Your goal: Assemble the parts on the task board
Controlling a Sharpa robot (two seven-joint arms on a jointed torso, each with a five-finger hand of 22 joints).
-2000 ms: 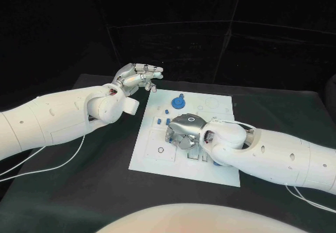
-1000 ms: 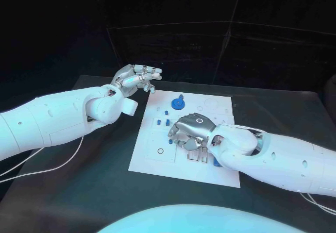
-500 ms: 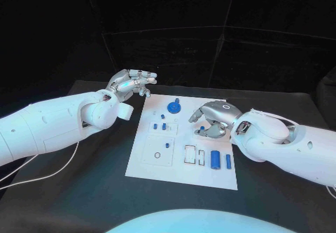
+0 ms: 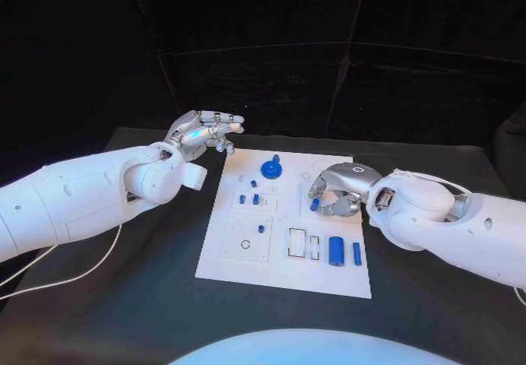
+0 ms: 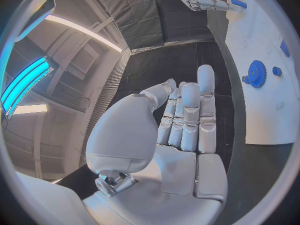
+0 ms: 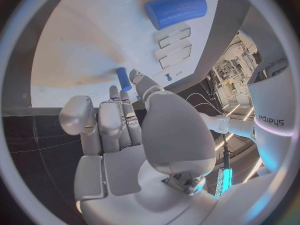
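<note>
The black table (image 4: 131, 304) lies under me, and the white board (image 4: 290, 266) sits flat on its middle.

My left arm (image 4: 77, 201) comes in over the table and ends beside the board's far left corner. My left robot hand (image 4: 203, 129) hangs there above the table, off the board, with its fingers curled in on themselves and nothing in them.

My right arm (image 4: 461, 220) reaches in over the board's right side. My right robot hand (image 4: 337, 190) hovers over the board's right half, fingers bent downward. A small blue peg (image 4: 315, 204) sits at its fingertips, not yet gripped, the peg's lower end on the board; my right wrist view shows the same peg (image 6: 124, 78) standing just beyond the tips on the white surface.

On the board, a blue gear (image 4: 270, 169) stands near the far edge, well apart from both hands. Near the board's near right corner lie a thick blue cylinder (image 4: 337, 250) and just beside it a thinner blue rod (image 4: 356, 253). Several small blue pins (image 4: 255, 198) stand in the board's left half.
</note>
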